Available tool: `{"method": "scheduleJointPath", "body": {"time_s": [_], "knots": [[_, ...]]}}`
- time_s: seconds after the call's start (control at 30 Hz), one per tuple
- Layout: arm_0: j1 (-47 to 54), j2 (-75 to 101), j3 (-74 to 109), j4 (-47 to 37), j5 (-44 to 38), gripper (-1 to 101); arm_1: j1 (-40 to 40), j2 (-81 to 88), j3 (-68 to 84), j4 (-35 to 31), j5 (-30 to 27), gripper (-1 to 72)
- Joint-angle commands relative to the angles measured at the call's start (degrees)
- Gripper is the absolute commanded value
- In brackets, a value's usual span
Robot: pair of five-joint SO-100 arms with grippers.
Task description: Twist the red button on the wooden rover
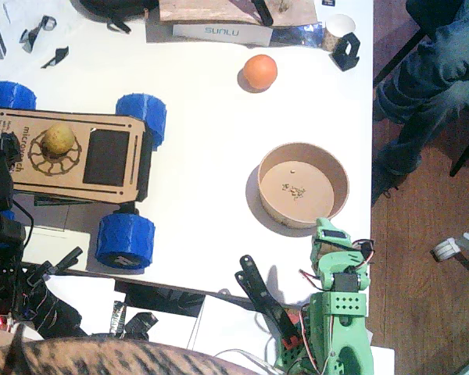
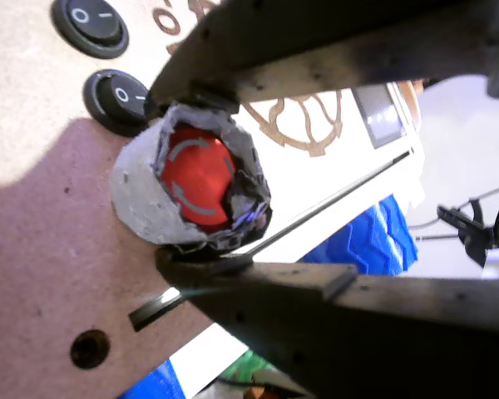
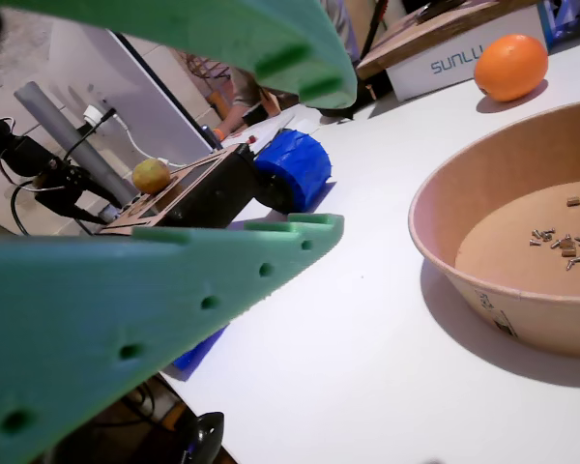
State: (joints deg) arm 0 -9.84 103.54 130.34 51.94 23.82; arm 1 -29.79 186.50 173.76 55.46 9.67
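Red button (image 2: 196,180) sits at centre left of a wrist view, seemingly pinched between the left end effector (image 2: 201,180)'s dark jaws.

You find "SUNLU" printed on the white box (image 1: 223,33) at the far edge of the table, and it reads as "SUNLU" on the same box in a wrist view (image 3: 464,58). On the wooden rover (image 1: 78,156) you can read "microverch" across the deck near its left end, partly covered. Each black rocker switch (image 2: 116,100) carries "O" and "–" marks, and the red button (image 2: 195,179) bears two curved arrow signs.
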Motion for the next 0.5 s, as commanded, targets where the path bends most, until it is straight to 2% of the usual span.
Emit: {"method": "scheduleJointPath", "body": {"time_s": [0.0, 0.47], "knots": [[2.9, 1.8, -1.8, -0.4, 2.1, 0, 0.4, 0.0, -0.3, -0.4, 0.5, 10.4], [4.6, 1.1, -1.8, 1.1, 15.8, 0, 0.4, 0.0, -0.3, -0.4, 0.5, 10.4]]}}
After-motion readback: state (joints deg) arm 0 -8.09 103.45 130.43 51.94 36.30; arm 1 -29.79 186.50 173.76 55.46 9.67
